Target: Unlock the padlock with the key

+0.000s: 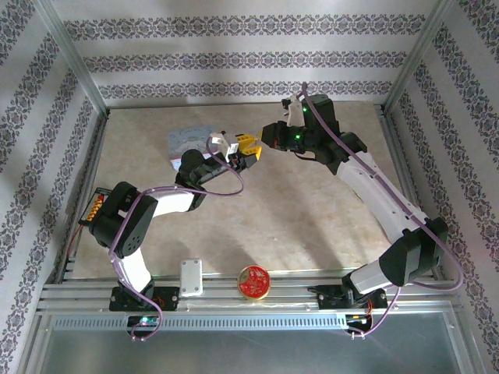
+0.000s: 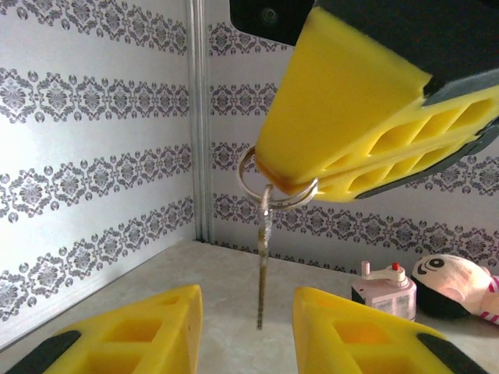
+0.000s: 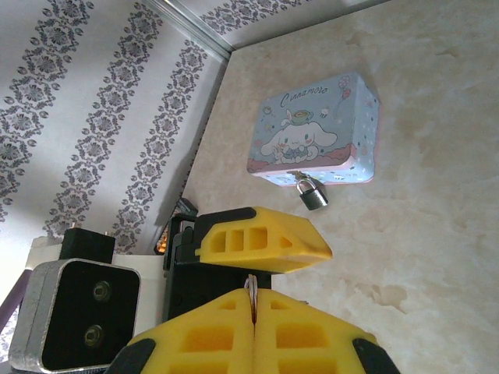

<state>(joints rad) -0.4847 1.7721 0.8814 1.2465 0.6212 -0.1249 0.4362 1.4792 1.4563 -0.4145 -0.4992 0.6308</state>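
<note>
One key [image 2: 263, 269] dangling, ring [image 2: 247, 173] half hidden in right end effector [image 3: 254, 305]

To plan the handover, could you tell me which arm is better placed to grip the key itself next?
Probably the left gripper: its open jaws flank the key, which dangles from a ring pinched in the right gripper.
</note>
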